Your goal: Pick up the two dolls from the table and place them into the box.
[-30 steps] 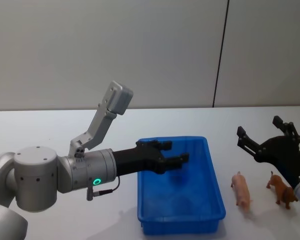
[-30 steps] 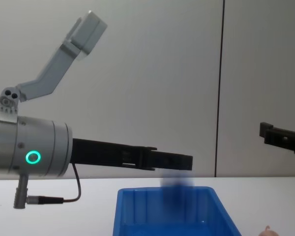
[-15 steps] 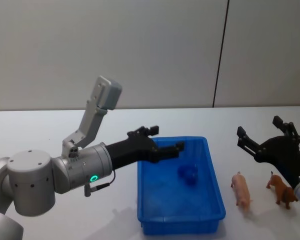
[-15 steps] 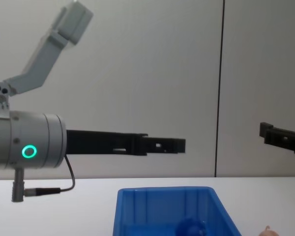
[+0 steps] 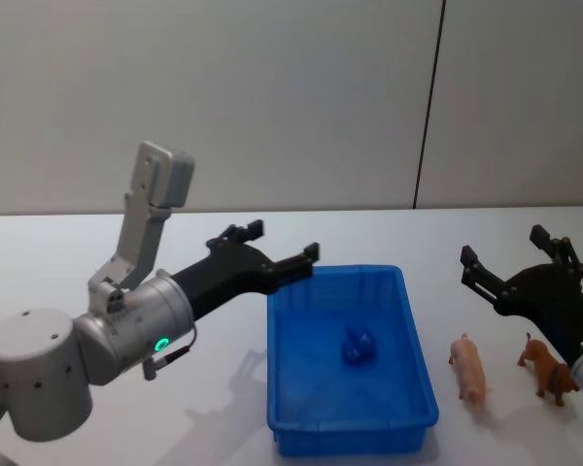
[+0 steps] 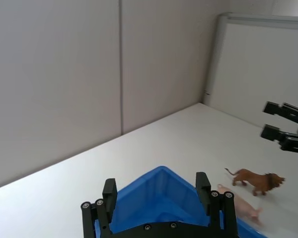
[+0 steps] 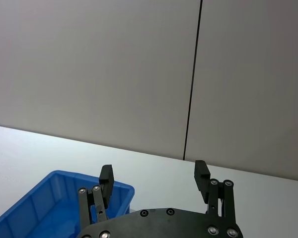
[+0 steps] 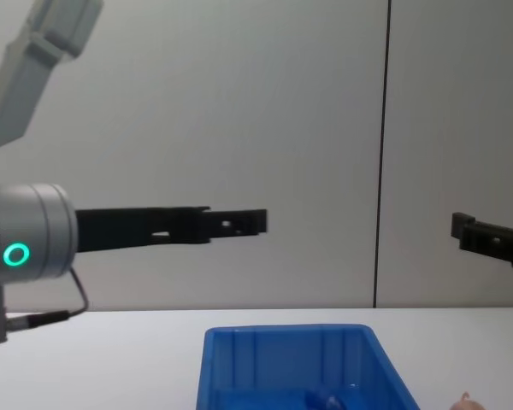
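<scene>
The dark blue doll (image 5: 359, 345) lies on the floor of the blue box (image 5: 284, 413), and its top shows at the bottom edge of the chest view (image 8: 325, 400). The peach-pink doll (image 5: 469, 369) lies on the white table (image 5: 97, 252) just right of the box, also seen in the left wrist view (image 6: 241, 206). My left gripper (image 5: 280, 243) is open and empty, held in the air over the box's far left corner. My right gripper (image 5: 503, 248) is open too, hovering above the table behind the pink doll.
A brown lion figure (image 5: 547, 369) stands on the table right of the pink doll, close under my right arm. The box (image 8: 282, 363) sits mid-table; a grey wall with a dark vertical seam rises behind the table.
The blue doll dropped from my left gripper and settled in the box. My left arm then drew back to the left and rose away from above the box. The right arm held still.
</scene>
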Motion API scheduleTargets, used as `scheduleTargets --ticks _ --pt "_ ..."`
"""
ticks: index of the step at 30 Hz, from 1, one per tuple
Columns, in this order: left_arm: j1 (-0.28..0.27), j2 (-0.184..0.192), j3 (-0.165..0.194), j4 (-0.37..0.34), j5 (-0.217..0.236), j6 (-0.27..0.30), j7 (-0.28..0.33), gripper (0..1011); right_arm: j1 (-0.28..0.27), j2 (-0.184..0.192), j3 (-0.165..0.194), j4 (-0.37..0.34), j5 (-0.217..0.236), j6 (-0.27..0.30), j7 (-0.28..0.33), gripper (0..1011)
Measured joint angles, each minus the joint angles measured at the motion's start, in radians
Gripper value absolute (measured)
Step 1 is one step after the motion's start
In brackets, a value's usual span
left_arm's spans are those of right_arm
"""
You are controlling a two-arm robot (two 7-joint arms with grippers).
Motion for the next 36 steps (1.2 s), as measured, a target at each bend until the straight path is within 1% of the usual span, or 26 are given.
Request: scheduleTargets --ticks 5,7,8,11,12,13,14,16,17,21,23,25,26,29,30,36 --pt "0.036 0.021 -0.011 -0.039 -0.014 -0.013 0.092 1001 0.0 0.0 0.0 0.0 0.0 0.0 0.0 1001" --pt "0.046 0.027 -0.014 -0.05 -0.018 -0.016 0.116 1001 0.0 0.0 0.0 0.0 0.0 0.0 0.0 1001" --pt "0.055 0.033 -0.018 -0.06 -0.022 -0.018 0.145 1001 0.0 0.0 0.0 0.0 0.0 0.0 0.0 1001" --pt "0.07 0.042 -0.022 -0.075 -0.028 -0.021 0.182 1001 0.0 0.0 0.0 0.0 0.0 0.0 0.0 1001" --pt "0.082 0.049 -0.026 -0.087 -0.032 -0.022 0.212 1001 0.0 0.0 0.0 0.0 0.0 0.0 0.0 1001" --pt "0.086 0.051 -0.028 -0.093 -0.034 -0.023 0.224 1001 0.0 0.0 0.001 0.0 0.0 0.0 0.0 1001" --pt "0.097 0.057 -0.032 -0.103 -0.037 -0.024 0.249 1001 0.0 0.001 0.001 0.0 0.001 0.0 0.0 1001" --pt "0.109 0.064 -0.036 -0.114 -0.04 -0.025 0.274 1001 -0.001 0.002 0.003 -0.001 0.002 -0.001 0.0 1001" --pt "0.119 0.069 -0.039 -0.124 -0.044 -0.026 0.303 1001 -0.002 0.004 0.005 -0.003 0.004 -0.003 -0.002 1001" --pt "0.141 0.081 -0.046 -0.144 -0.05 -0.027 0.353 1001 -0.012 0.015 0.015 -0.014 0.012 -0.009 -0.012 1001" --pt "0.16 0.092 -0.054 -0.162 -0.057 -0.028 0.402 1001 -0.019 0.021 0.02 -0.021 0.015 -0.011 -0.02 1001" --pt "0.171 0.099 -0.058 -0.171 -0.061 -0.029 0.422 1001 -0.041 0.039 0.032 -0.04 0.024 -0.015 -0.037 1001" --pt "0.175 0.101 -0.059 -0.174 -0.062 -0.029 0.432 1001 -0.041 0.039 0.032 -0.04 0.024 -0.015 -0.037 1001" --pt "0.189 0.109 -0.065 -0.187 -0.067 -0.029 0.462 1001 -0.077 0.064 0.048 -0.07 0.035 -0.017 -0.059 1001" --pt "0.192 0.111 -0.066 -0.189 -0.068 -0.029 0.468 1001 -0.077 0.064 0.048 -0.07 0.035 -0.017 -0.059 1001" --pt "0.213 0.123 -0.075 -0.208 -0.074 -0.03 0.514 1001 -0.162 0.114 0.075 -0.135 0.057 0.0 -0.096 1001"
